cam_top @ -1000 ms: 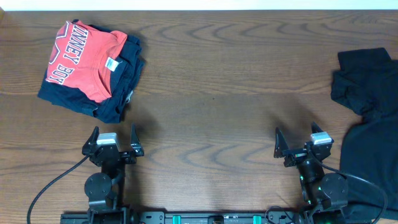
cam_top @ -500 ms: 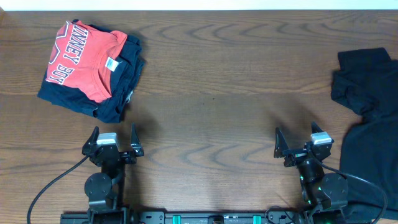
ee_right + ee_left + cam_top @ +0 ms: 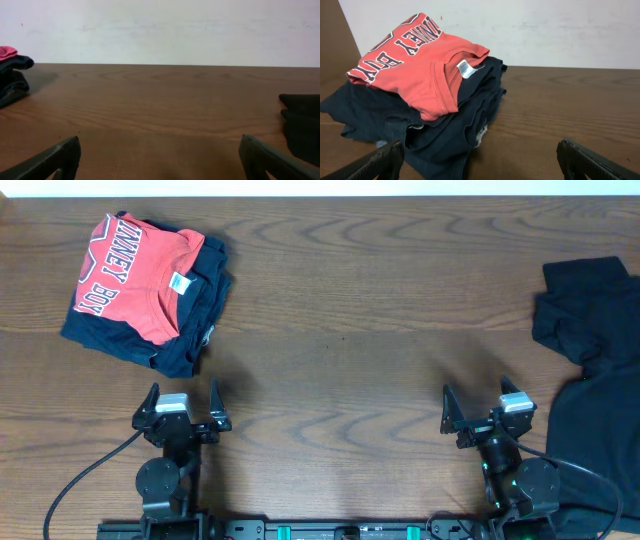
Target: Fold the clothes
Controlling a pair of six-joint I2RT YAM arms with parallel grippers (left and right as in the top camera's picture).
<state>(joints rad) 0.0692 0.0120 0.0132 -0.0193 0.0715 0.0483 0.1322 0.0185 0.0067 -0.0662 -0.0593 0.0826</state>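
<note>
A folded coral-red T-shirt with white lettering and a white neck label lies on top of a folded dark navy garment at the far left. Both show close up in the left wrist view, the T-shirt over the navy garment. Unfolded black garments lie at the right edge; one edge shows in the right wrist view. My left gripper is open and empty, just in front of the folded stack. My right gripper is open and empty, left of the black garments.
The wooden table runs to a white wall at the back. Both arm bases sit at the front edge.
</note>
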